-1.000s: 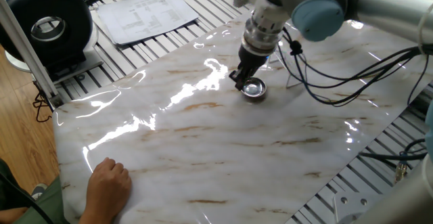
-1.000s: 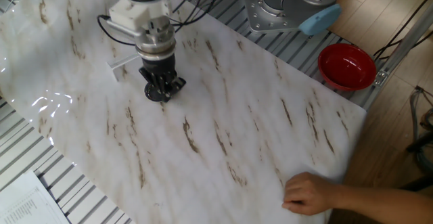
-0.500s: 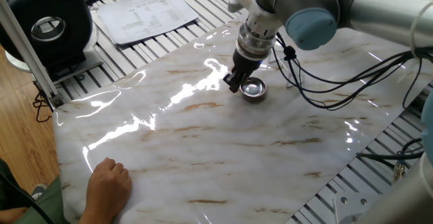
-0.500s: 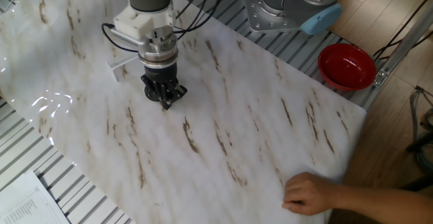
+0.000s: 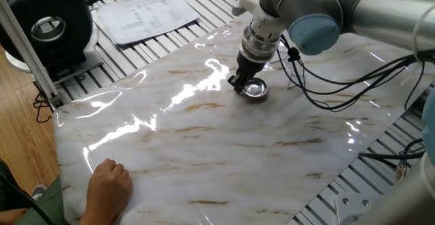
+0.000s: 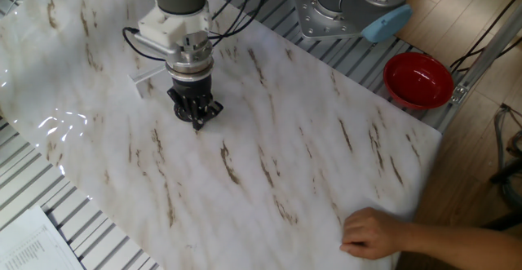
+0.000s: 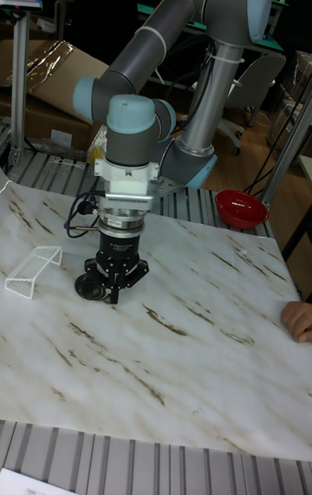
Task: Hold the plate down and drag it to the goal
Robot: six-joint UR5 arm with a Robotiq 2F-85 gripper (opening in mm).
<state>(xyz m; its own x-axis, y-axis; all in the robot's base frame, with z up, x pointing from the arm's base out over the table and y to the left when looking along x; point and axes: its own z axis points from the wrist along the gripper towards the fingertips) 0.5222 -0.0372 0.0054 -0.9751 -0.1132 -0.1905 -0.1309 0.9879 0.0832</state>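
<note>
The claw [image 5: 239,83], fingers drawn narrow, pressed on the plate [image 5: 255,89] rim, pinning it to the worktop [image 5: 224,150] for sliding toward the goal [image 7: 32,271].

- Plate [image 5: 255,89] on the marble sheet [image 5: 224,150], near its far edge; gripper [image 5: 239,84] tips down at the plate's rim.
- Goal [image 7: 33,270] just beside the plate, toward the sheet's far corner (apart, not touching).
- Red bowl [image 6: 418,80] off the sheet, on the slatted bench.
- A person's hand [image 6: 377,234] on the opposite near edge.
</note>
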